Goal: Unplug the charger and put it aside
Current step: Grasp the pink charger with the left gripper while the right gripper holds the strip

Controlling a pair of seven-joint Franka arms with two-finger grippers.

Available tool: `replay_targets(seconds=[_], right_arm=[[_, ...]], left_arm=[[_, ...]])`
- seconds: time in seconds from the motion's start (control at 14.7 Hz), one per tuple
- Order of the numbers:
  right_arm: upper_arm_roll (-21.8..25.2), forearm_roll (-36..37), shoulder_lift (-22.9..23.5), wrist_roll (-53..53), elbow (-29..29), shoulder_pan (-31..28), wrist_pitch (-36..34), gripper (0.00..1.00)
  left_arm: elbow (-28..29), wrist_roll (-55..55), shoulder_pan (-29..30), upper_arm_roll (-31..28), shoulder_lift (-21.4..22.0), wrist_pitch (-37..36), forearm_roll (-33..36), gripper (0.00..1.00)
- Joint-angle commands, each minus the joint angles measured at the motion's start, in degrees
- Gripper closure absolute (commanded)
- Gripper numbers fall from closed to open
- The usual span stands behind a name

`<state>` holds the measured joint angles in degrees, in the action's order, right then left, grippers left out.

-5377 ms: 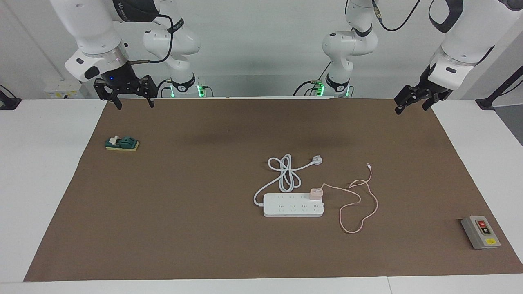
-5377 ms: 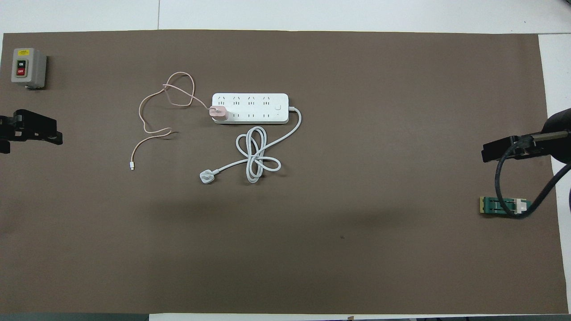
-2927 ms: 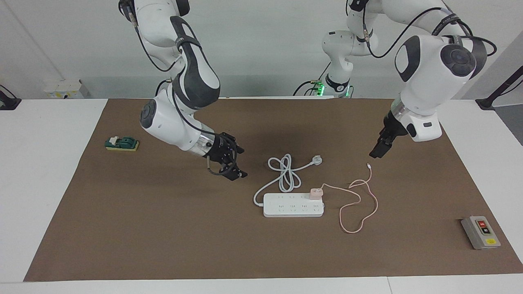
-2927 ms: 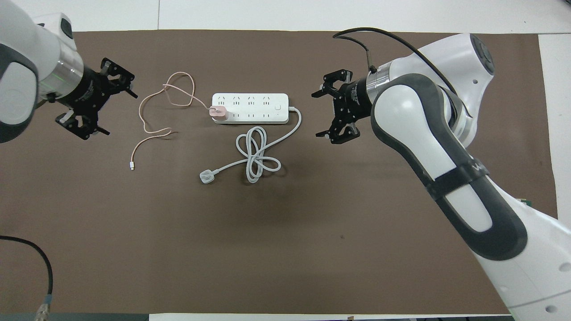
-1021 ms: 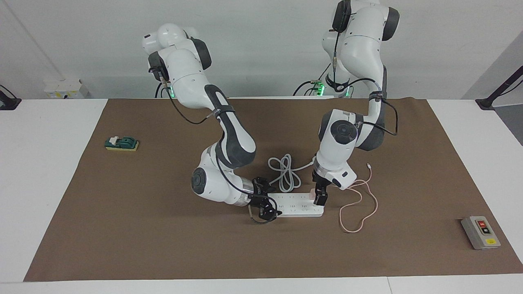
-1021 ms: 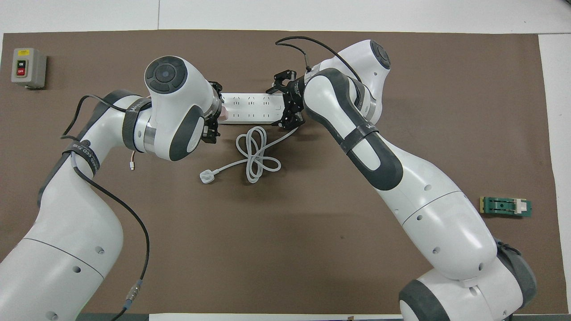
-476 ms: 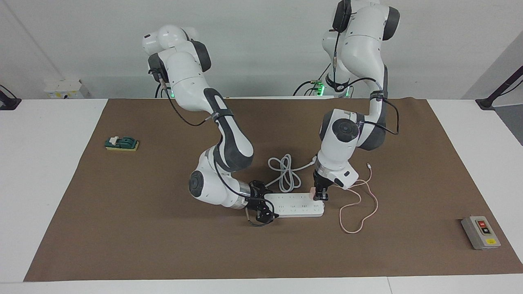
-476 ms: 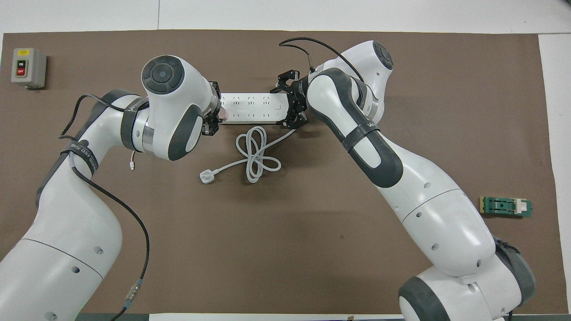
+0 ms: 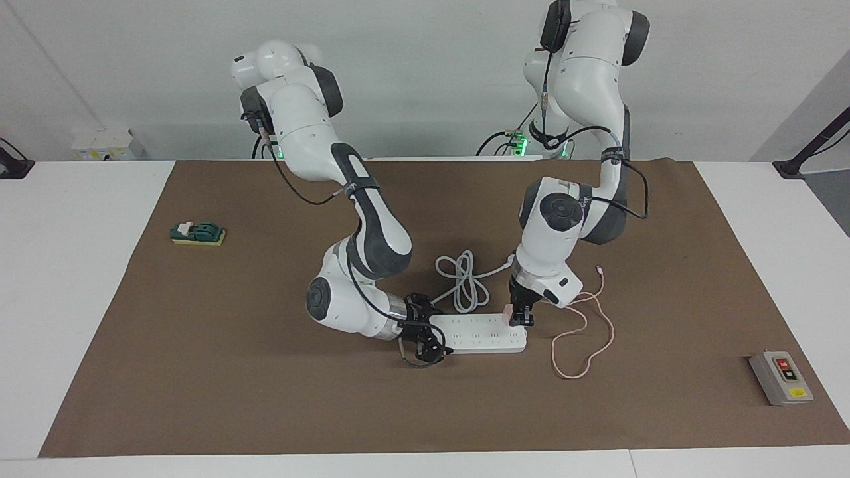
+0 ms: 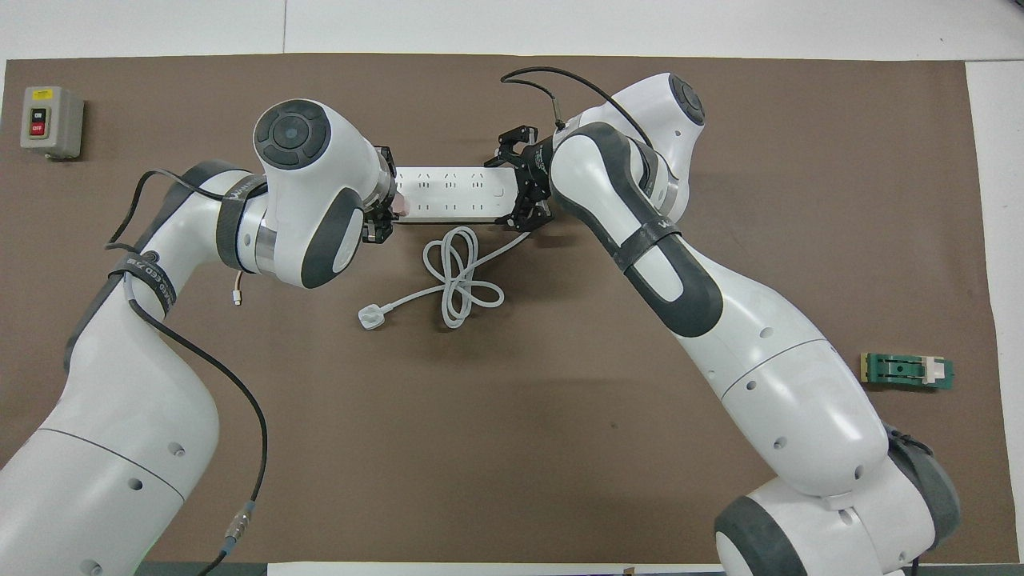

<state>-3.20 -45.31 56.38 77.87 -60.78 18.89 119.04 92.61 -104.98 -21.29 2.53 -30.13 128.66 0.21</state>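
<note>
You have two robot arms, one power strip with its white cord, and one pink charger with one pink cable. You also have one grey switch box, one green switch and one brown mat.

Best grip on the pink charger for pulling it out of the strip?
Grip the charger's cube body, not its thin pink cable. Come from above: it stands up off the power strip, side faces exposed. The left gripper is shut on it that way; the right gripper straddles the strip's other end.
</note>
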Motion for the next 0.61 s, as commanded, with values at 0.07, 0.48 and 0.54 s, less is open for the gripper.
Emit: replay_targets(seconds=[0.07,0.48,0.54], right_arm=[[-0.14,-0.75,1.80,-2.02,1.10,0.44,3.83,0.60],[-0.14,-0.84,1.72,-1.93,1.10,0.18,3.66,0.59],[-0.14,-0.84,1.72,-1.93,1.10,0.18,3.66,0.59]], left_arm=[[-1.20,-0.23,0.20,-0.69,0.95,-1.47,0.76,1.00],[-7.44,0.47,2.83,-0.69,0.86,-10.78,1.37,1.00],[-8.58,0.73,2.92,-0.69,1.12,-12.71,1.55,1.00]])
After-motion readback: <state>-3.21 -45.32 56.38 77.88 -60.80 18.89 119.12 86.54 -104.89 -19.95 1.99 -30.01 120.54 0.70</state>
